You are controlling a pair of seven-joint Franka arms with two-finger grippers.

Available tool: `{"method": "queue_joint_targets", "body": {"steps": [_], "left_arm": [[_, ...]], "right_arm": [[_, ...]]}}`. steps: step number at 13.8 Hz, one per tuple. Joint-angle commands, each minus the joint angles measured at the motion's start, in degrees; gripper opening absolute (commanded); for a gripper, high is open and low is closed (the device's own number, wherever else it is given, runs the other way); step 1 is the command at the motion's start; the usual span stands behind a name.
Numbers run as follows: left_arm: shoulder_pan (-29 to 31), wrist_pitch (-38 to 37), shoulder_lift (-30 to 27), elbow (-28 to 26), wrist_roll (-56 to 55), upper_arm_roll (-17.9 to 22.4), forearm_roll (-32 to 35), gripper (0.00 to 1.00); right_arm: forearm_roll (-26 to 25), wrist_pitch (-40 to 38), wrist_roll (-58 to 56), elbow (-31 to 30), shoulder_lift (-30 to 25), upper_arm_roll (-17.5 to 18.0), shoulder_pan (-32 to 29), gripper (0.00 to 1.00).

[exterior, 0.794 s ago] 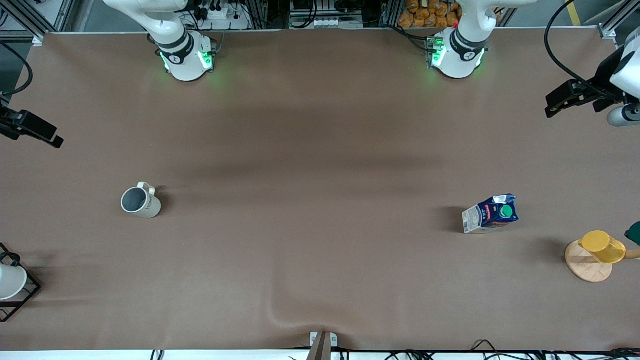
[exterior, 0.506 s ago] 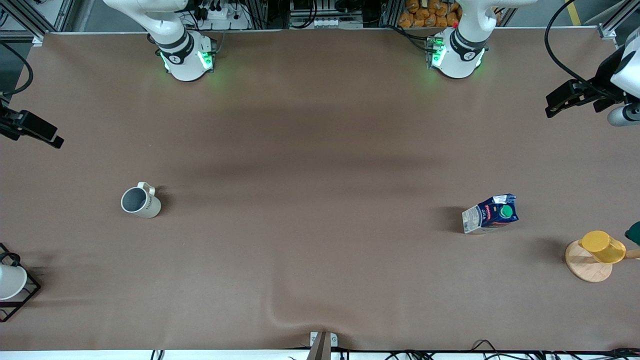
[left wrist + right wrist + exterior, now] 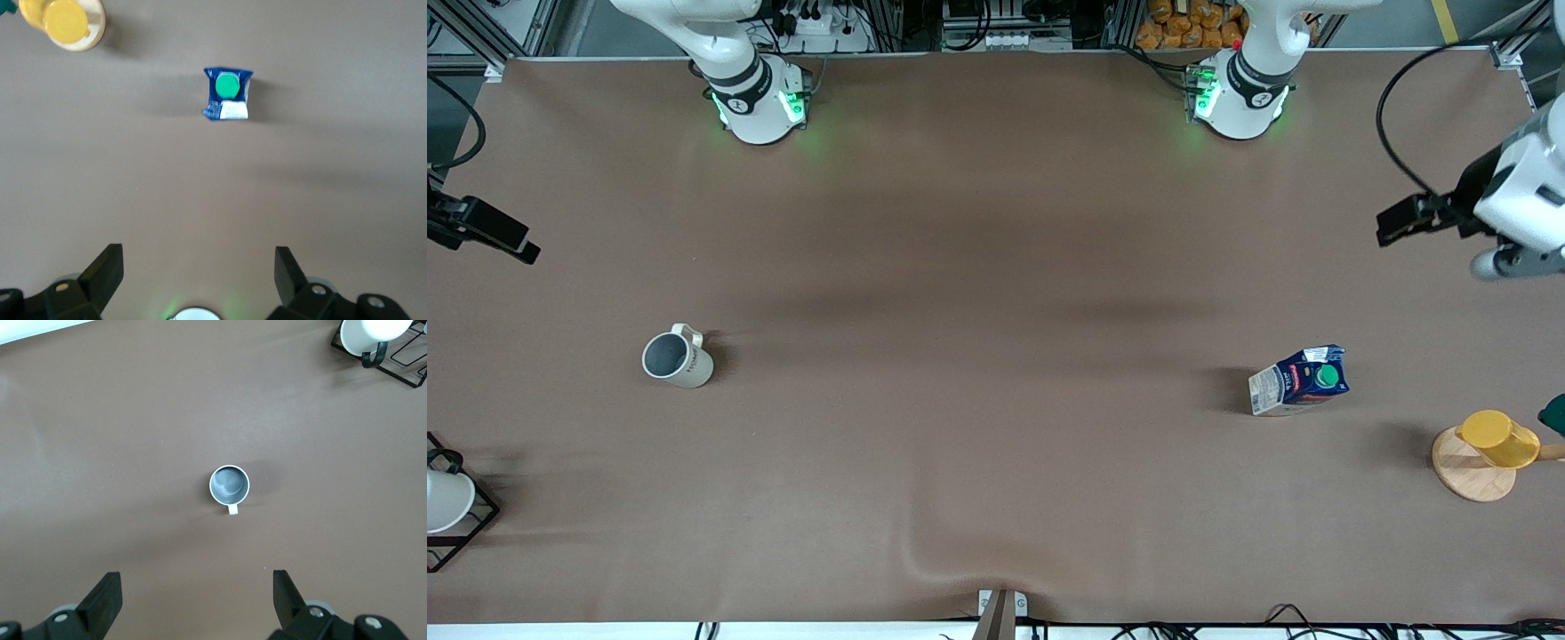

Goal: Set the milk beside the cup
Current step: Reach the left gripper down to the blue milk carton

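Left hand (image 3: pixel 198 280), fingers wide, empty, hovers over bench's (image 3: pixel 996 267) left-arm end; milk carton (image 3: pixel 1299 380) upright nearby, cream mug (image 3: pixel 677 357) well apart twd right-arm end. Right hand (image 3: pixel 195 600) waits, open. I'd use left.

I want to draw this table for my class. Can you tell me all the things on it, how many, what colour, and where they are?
milk: one, dark blue carton with green cap, standing toward the left arm's end of the table.
cup: one, beige with grey inside, upright toward the right arm's end.
yellow cup: one, yellow, on the wooden disc.
wooden disc: one, pale wood, at the left arm's end, nearer the front camera than the milk.
white cup: one, white, on the black wire rack at the right arm's end.
left gripper: open, high over the table, milk in its wrist view.
right gripper: open, waiting high over the cup.
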Motion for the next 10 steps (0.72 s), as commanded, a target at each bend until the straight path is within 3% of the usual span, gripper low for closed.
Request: {"method": "queue_joint_targets", "body": {"steps": [1, 10], "left_arm": [[0.60, 2.20, 1.84, 1.10, 0.05, -0.23, -0.69, 1.00], [0.59, 14.59, 9.74, -4.09, 0.14, -0.32, 0.45, 1.00]], "right_arm": [[0.22, 1.15, -0.33, -1.65, -1.43, 0.10, 0.28, 1.00], [0.31, 2.11, -0.33, -0.33, 3.57, 0.28, 0.20, 1.00]]}}
